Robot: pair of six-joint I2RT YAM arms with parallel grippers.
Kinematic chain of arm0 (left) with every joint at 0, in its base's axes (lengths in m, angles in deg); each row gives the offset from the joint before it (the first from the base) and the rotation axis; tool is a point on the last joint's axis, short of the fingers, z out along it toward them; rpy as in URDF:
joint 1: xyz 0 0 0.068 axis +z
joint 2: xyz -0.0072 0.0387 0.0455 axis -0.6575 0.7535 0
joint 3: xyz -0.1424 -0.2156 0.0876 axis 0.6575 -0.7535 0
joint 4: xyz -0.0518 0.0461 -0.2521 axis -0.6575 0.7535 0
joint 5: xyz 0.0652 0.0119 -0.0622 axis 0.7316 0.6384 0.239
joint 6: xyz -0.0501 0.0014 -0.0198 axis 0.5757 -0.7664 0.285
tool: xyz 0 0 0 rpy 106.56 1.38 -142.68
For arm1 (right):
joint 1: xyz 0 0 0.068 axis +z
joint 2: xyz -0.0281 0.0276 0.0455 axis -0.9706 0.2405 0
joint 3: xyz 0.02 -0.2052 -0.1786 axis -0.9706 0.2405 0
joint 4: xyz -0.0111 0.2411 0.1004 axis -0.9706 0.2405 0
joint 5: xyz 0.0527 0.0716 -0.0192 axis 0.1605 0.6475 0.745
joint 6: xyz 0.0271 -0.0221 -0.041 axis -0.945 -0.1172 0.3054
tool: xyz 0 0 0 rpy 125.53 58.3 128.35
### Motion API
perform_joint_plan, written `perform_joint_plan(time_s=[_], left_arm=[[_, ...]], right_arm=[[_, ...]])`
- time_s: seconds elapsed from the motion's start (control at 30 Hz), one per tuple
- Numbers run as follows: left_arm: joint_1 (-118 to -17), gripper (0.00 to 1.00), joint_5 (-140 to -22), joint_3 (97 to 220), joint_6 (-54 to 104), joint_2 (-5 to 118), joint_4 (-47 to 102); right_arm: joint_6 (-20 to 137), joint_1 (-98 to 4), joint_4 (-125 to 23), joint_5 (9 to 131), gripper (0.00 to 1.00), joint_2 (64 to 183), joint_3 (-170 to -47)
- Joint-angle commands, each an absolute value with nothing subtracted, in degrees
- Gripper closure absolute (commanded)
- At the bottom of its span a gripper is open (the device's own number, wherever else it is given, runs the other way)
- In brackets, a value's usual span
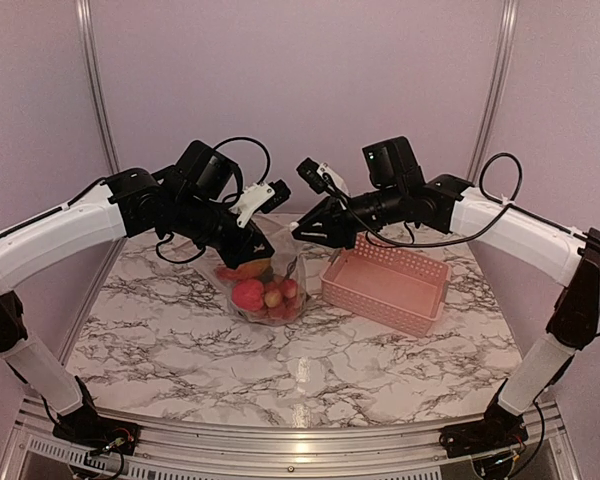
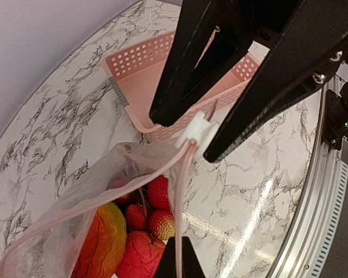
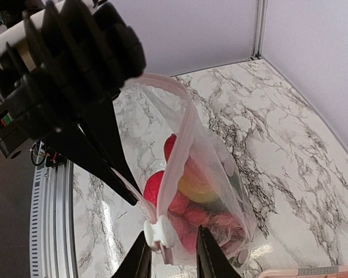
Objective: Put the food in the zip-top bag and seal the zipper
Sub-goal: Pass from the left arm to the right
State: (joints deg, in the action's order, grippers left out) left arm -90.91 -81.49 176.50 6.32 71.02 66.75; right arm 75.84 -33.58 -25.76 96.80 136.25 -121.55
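Observation:
The zip-top bag [image 1: 280,262] hangs above the marble with the food [image 1: 248,294] inside: red berries [image 2: 158,192], an orange-red mango shape [image 2: 102,243] and a red fruit [image 2: 138,258]. My left gripper [image 2: 177,262] is shut on the bag's mouth strip, the zipper [image 3: 183,130], near one end. A white slider [image 3: 160,233] rides on that strip. My right gripper [image 3: 174,262] stands open around the slider, one finger touching it and the other a little apart. In the top view the left gripper [image 1: 263,258] and right gripper [image 1: 302,232] meet over the bag.
The pink slotted basket [image 1: 380,305] sits right of the bag and shows behind the right fingers in the left wrist view, basket [image 2: 133,63]. An aluminium rail [image 2: 313,191] edges the table front. Purple walls close the back and sides.

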Motion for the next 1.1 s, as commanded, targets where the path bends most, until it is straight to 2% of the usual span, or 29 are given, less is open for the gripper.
perform_joint_plan(time_s=[0.0, 0.33, 0.57, 0.67, 0.8, 0.83, 0.9, 1.07], left_arm=[[-90.5, 1.00, -82.1, 176.2, 5.8, 69.5, 67.2], [-90.3, 1.00, -82.1, 176.8, 6.2, 70.0, 66.6], [-89.7, 1.00, -81.4, 176.5, 6.3, 69.8, 66.5], [-89.7, 1.00, -80.8, 176.6, 6.3, 69.7, 66.5], [-89.6, 1.00, -78.8, 177.2, 6.3, 70.0, 66.5], [-89.5, 0.99, -78.4, 177.5, 6.3, 70.1, 66.5], [-89.6, 0.85, -77.5, 178.9, 6.7, 70.4, 66.4], [-89.7, 0.64, -78.5, 184.2, 7.6, 68.9, 62.8]], right_arm=[[76.5, -33.1, -24.6, 97.2, 0.75, 137.7, -123.5], [76.9, -33.0, -25.3, 96.6, 0.75, 138.7, -121.9], [76.9, -33.0, -25.3, 96.5, 0.87, 139.5, -122.7], [76.9, -33.0, -25.2, 96.3, 0.95, 138.8, -122.3], [77.3, -33.0, -24.7, 96.1, 1.00, 136.8, -121.8], [77.3, -33.0, -24.7, 95.9, 1.00, 136.3, -121.5], [77.5, -33.0, -24.4, 95.6, 1.00, 135.5, -121.3], [77.5, -33.0, -23.6, 96.2, 1.00, 134.3, -120.9]])
